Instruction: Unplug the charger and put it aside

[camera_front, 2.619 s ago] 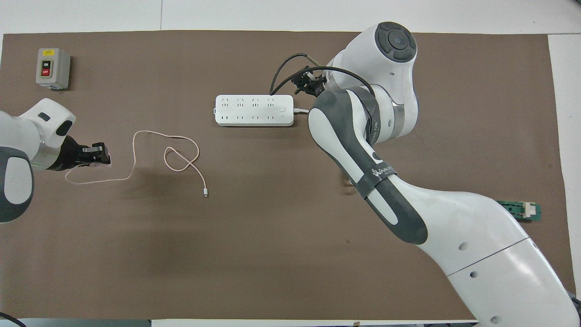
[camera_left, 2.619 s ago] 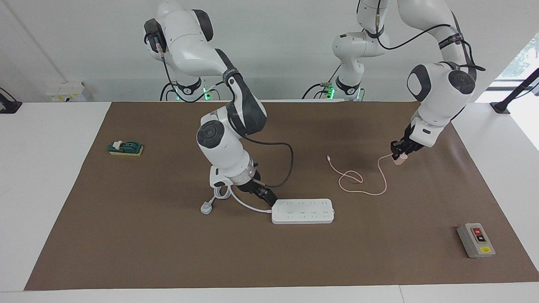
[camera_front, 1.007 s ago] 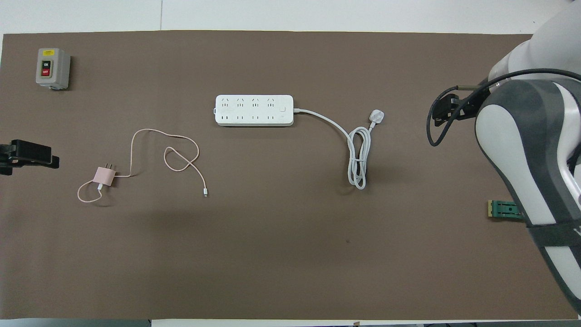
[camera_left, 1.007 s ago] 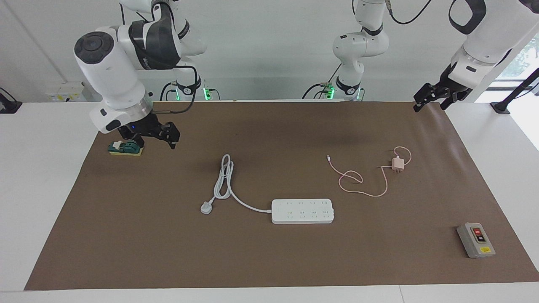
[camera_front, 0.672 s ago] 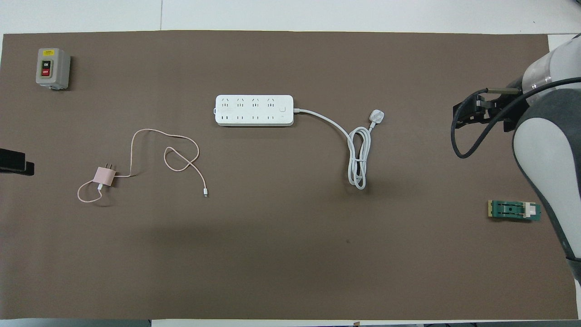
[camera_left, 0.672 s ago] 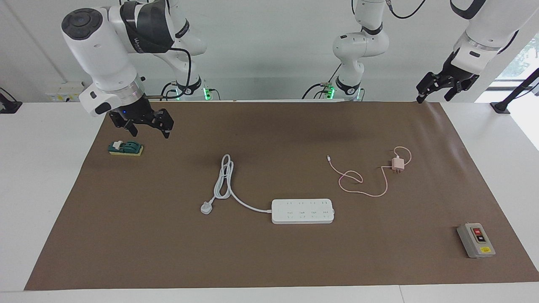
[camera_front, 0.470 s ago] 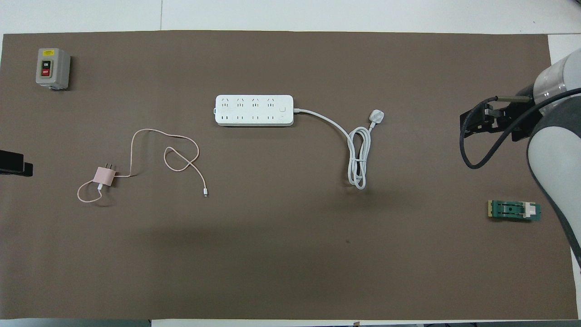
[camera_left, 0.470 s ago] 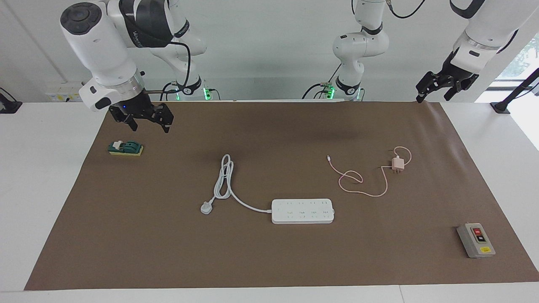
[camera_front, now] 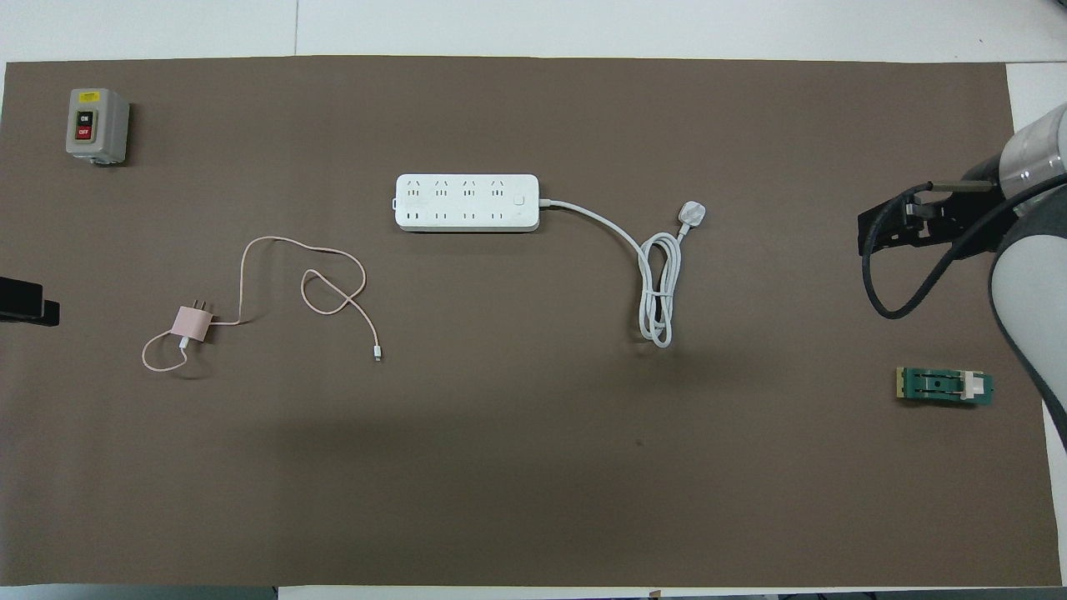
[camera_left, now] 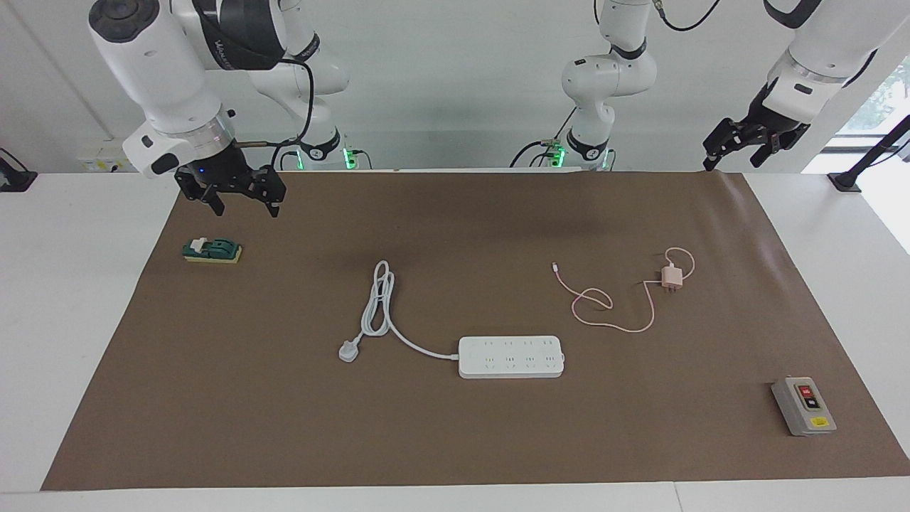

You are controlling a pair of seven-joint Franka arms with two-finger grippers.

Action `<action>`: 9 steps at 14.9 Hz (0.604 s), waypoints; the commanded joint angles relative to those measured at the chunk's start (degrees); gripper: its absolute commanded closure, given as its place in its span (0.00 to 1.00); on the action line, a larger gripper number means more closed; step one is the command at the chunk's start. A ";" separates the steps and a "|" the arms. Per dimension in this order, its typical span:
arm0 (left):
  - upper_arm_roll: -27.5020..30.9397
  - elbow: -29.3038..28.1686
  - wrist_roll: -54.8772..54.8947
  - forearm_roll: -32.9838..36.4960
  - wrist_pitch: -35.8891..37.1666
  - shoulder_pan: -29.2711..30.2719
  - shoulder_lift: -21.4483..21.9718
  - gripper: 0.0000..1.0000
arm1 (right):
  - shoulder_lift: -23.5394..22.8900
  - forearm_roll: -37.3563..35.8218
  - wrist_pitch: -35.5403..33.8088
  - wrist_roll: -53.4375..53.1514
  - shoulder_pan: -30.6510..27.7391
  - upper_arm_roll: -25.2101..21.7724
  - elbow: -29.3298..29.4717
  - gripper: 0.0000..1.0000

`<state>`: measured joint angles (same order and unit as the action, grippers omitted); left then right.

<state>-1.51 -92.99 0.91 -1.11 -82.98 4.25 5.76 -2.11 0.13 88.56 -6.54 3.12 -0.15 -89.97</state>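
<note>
both my arms have pulled up off the mat. charger point(camera_left: 670, 276) now lies free, well apart from the strip point(camera_left: 511, 357), nearer the robots. left gripper point(camera_left: 736, 146) and right gripper point(camera_left: 239, 198) hang open, empty. looks done.

Left claw point(camera_left: 736, 149) and right claw point(camera_left: 242, 198) raised, both agape.

The charger point(camera_left: 670, 276) lies unplugged on the mat point(camera_left: 469, 434), apart from the power strip point(camera_left: 511, 357).
</note>
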 commanded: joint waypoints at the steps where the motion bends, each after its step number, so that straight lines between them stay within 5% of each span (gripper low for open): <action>1: -0.59 5.72 -0.74 0.67 3.17 -0.64 -4.00 0.00 | 2.46 -1.19 -1.20 1.53 -1.35 0.76 -0.91 0.00; 9: -0.86 -0.26 1.11 0.59 -0.61 -3.88 -1.19 0.00 | 2.90 -0.92 1.69 2.15 -2.50 0.85 -0.99 0.00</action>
<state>-2.70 -91.21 1.29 -1.13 -82.37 1.87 2.98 0.11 0.12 88.24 -5.54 1.58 -0.12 -89.97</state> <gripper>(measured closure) 0.000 0.000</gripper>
